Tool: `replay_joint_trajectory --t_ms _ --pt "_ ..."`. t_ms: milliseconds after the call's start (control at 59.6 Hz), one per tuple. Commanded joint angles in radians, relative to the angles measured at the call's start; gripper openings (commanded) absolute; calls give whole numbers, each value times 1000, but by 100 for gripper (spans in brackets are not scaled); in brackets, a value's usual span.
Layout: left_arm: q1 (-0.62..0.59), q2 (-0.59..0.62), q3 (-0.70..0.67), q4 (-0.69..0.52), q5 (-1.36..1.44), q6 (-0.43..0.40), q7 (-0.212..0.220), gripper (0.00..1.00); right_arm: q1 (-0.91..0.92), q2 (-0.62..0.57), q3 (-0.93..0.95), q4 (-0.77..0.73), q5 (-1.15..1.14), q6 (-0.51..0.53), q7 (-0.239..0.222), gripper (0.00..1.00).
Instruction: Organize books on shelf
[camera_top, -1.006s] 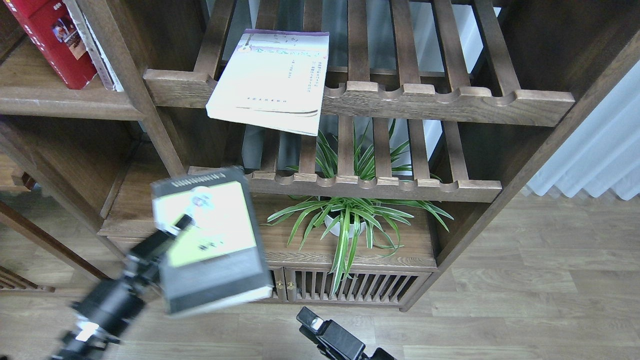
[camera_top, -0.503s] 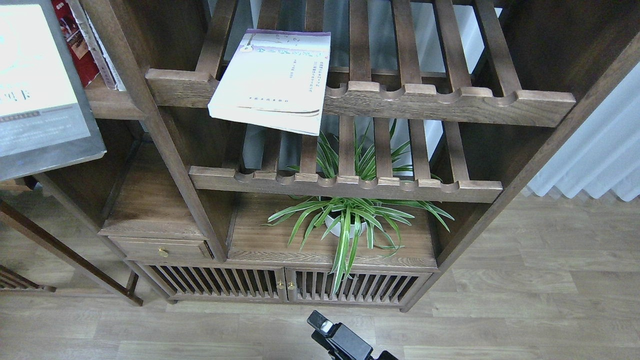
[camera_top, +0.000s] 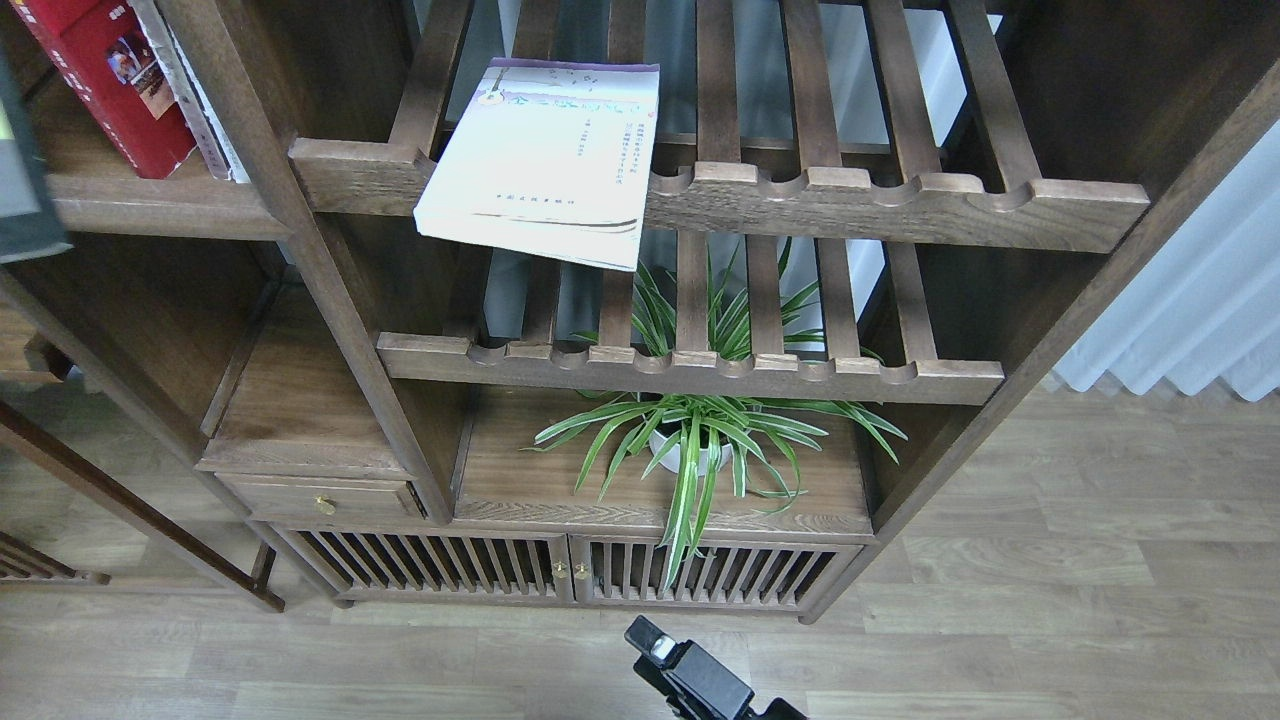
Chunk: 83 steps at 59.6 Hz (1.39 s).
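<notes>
The right pincer (camera_top: 650, 638) shows only as a dark tip at the bottom edge, low in front of the cabinet and well apart from every book; its fingers cannot be told apart, so I cannot tell how far open it is, and nothing appears to be in it. The left pincer is out of view.

At the left edge a sliver of the black book (camera_top: 22, 190) pokes in, level with the shelf's (camera_top: 165, 205) front edge; what holds it is not visible. On that shelf the red book (camera_top: 105, 85) leans, with a thin white-spined book (camera_top: 190, 100) touching its right side. The cream book (camera_top: 545, 160) lies flat on the upper slatted rack (camera_top: 880, 205), its near corner overhanging the scalloped rail. Below, a plant (camera_top: 700, 440) stands on the cabinet top.

By my reckoning, one book is placed, the black one is about to join it, and the cream one remains to be fetched.
</notes>
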Motion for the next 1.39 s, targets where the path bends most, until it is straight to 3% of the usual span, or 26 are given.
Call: replay_joint_trajectory --t_ms 0,168,184,403,654,1040,1375 --pt "-20 -2 -9 44 61 0 0 6 0 0 1 0 0 0 0 99" --pt "-138 -20 25 92 182 0 0 7 0 0 1 0 0 0 0 99" --pt "-195 -41 62 104 219 0 0 7 0 0 6 0 0 0 0 99" --pt "-409 -51 252 139 265 0 0 7 0 1 7 0 0 0 0 99" --pt "-774 -94 507 325 385 0 -1 7 0 0 9 2 2 0 0 99" --pt "-1154 -215 772 507 472 0 2 7 2 1 26 2 2 0 0 99" --pt "-1265 -301 854 603 517 0 0 10 2 1 27 2 2 0 2 99"
